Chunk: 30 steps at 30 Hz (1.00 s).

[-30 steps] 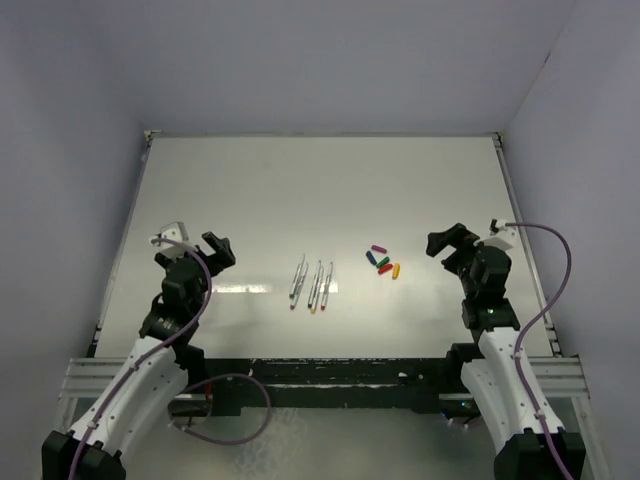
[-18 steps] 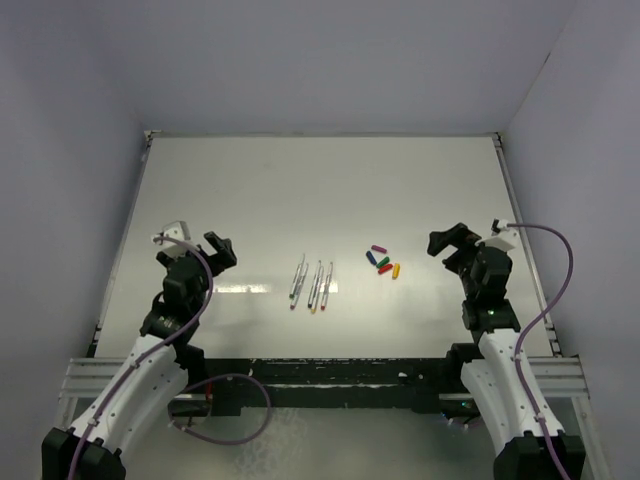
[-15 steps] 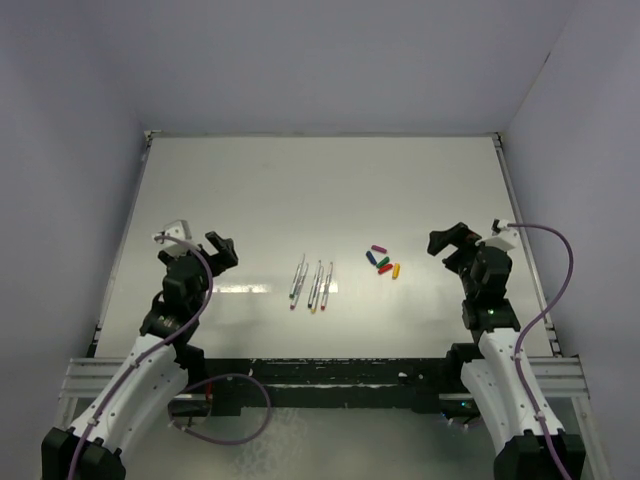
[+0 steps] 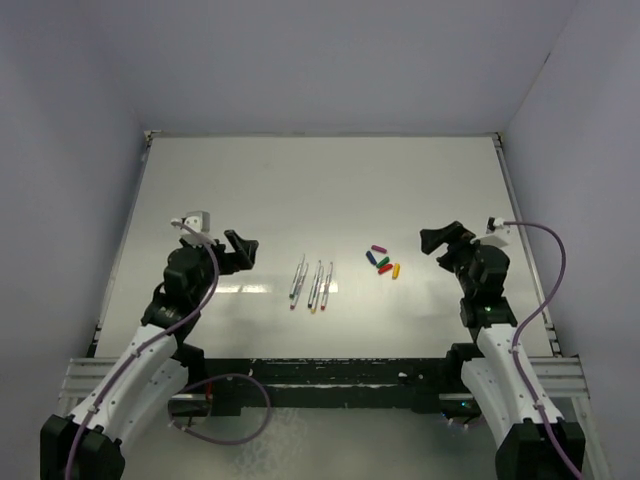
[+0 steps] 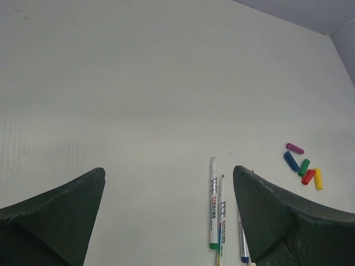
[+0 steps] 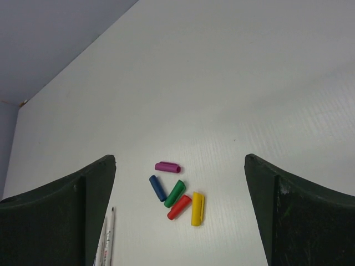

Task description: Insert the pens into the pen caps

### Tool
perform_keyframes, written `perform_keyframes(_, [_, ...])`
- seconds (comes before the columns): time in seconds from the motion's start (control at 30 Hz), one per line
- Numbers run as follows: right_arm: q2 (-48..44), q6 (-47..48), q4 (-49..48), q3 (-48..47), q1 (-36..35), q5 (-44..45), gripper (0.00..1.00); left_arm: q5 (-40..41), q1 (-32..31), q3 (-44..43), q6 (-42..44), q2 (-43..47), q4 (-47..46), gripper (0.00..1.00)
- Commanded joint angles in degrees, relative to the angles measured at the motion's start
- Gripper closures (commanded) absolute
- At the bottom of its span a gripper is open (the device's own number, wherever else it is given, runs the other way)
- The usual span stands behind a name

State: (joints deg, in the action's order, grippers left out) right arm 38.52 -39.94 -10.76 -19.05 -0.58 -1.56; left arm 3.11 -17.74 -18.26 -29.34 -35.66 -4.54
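Pens (image 4: 314, 283) in a loose row just left of the pen caps (image 4: 383, 262), none capped; left gripper (image 4: 240, 250) farther left of the caps, right gripper (image 4: 437, 239) near their right, both with jaws apart and empty, so best drop squarely over one barrel mid-length, clear of neighbours

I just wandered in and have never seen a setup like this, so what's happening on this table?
Two robot arms are set to push pens into their caps, but nothing has been picked up yet. The uncapped pens lie side by side in the middle of the white table, with five small coloured caps clustered to their right. The left arm hangs near the pens and the right arm near the caps, each with its jaws open and empty, touching nothing.
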Motion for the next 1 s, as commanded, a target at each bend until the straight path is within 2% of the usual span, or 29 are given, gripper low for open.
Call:
perform_keyframes(0.0, [0.6, 1.08, -7.21, 1.83, 0.05, -1.79, 0.0, -4.26, -0.95, -7.26, 1.64, -4.51, 2.39, 0.01])
perform_keyframes(0.13, [3.45, 3.9, -0.32, -1.37, 0.05, -6.73, 0.0, -0.03, -6.4, -9.87, 2.98, -10.08, 3.0, 0.01])
perform_keyframes(0.27, [6.47, 3.91, 0.2, -3.22, 0.05, -8.07, 0.0, 7.8, -15.79, -11.46, 3.51, -14.4, 1.36, 0.01])
perform_keyframes(0.67, [6.77, 7.15, -5.98, -2.21, 0.05, -7.67, 0.0, 4.64, -19.34, -15.23, 1.31, -25.93, 2.75, 0.02])
perform_keyframes(0.8, [9.07, 8.76, -3.61, -4.23, 0.05, -8.96, 0.0, 7.51, -20.37, -16.15, 0.37, -29.98, 5.77, 0.07])
perform_keyframes(0.97, [13.94, 7.31, -6.2, -4.9, 0.05, -13.48, 0.0, 10.78, -22.63, -17.06, 0.11, -32.47, 7.63, 0.13])
